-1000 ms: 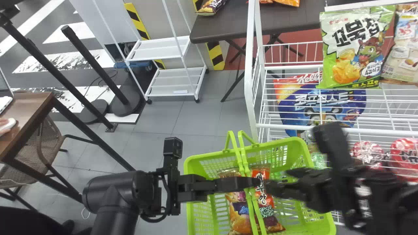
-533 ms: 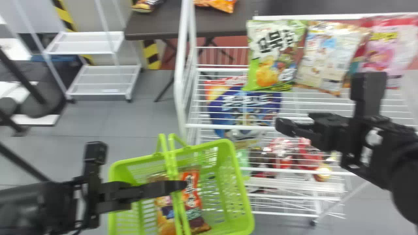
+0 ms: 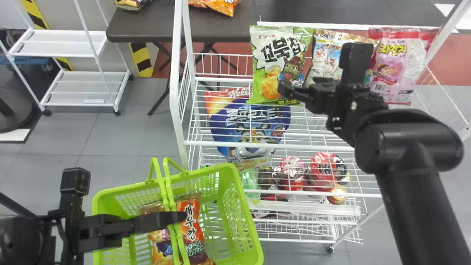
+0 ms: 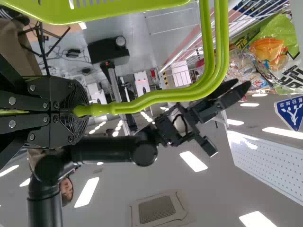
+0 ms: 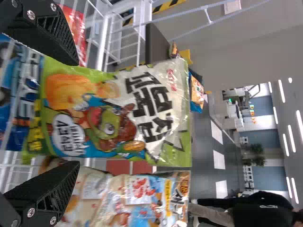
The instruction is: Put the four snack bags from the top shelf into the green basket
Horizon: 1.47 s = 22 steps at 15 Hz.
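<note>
In the head view my right gripper (image 3: 290, 90) is in front of the green-and-white turtle snack bag (image 3: 270, 70) on the top shelf. The right wrist view shows this right gripper (image 5: 71, 127) open, its fingers apart toward the bottom part of the turtle bag (image 5: 113, 111). Beside it stand a beige bag (image 3: 325, 53) and a pink bag (image 3: 395, 64). My left gripper (image 3: 180, 217) is at the handles of the green basket (image 3: 244, 221); in the left wrist view the left gripper (image 4: 78, 111) is shut on the handles (image 4: 156, 98). Two snack bags, one orange-red (image 3: 191, 228), lie in the basket.
The white wire rack (image 3: 178, 73) holds a blue cereal bag (image 3: 246, 121) and, lower, red packages (image 3: 323, 171). Behind the rack is a dark table (image 3: 143, 22) with snack bags. A white shelf cart (image 3: 88, 84) stands at the back left.
The head view has swung right, bringing the rack's whole top shelf into sight. My right gripper has moved up to the turtle bag. The left gripper still holds the basket handles.
</note>
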Motion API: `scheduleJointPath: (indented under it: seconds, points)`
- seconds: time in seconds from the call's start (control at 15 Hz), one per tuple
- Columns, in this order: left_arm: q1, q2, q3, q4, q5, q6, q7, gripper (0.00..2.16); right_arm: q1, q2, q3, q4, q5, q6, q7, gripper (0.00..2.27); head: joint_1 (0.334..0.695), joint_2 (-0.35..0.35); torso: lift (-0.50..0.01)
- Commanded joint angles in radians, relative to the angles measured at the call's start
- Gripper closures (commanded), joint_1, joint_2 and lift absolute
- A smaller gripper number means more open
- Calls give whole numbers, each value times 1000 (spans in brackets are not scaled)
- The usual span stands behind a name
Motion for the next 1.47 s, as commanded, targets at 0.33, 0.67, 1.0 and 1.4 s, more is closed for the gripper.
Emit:
scheduleJointPath:
  seconds: [0.33,0.67,1.0,1.4]
  points:
    - [9,0,5,8,2,-11,-11,2148,-221,60,49,403,8,-157,1,589,695,22,0]
    - [13,5,13,14,5,-17,-11,2148,-194,59,57,375,14,-151,-22,2256,695,39,0]
    - [26,15,28,11,18,-17,-11,2148,-129,48,54,248,17,-93,4,2256,695,46,0]
    - [39,31,42,8,34,-23,-11,2148,156,0,-64,-369,-42,331,67,2253,695,47,0]
